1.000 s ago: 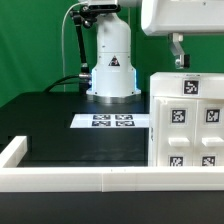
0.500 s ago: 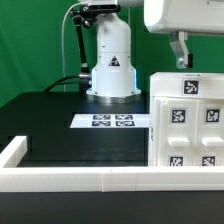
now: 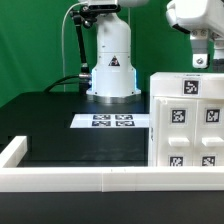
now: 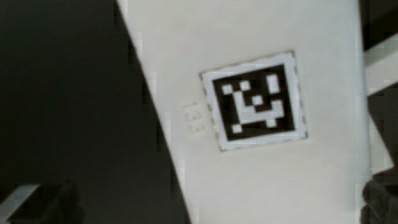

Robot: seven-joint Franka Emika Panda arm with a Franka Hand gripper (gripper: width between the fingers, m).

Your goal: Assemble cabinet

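Note:
The cabinet [image 3: 186, 122] is a large white box with black-and-white tags, standing on the black table at the exterior view's right. My gripper [image 3: 204, 60] hangs just above its top edge, apart from it. In the wrist view the cabinet's white face [image 4: 169, 150] with one tag [image 4: 251, 102] fills the middle of the picture. My gripper [image 4: 205, 208] is open and empty there, with its dark fingertips [image 4: 25, 203] far apart on either side of the white surface.
The marker board [image 3: 113, 121] lies flat in front of the robot base [image 3: 112, 72]. A low white rail [image 3: 70, 178] edges the table's front and the exterior view's left side.
The gripper has stayed over the cabinet's top. The cabinet has not moved.

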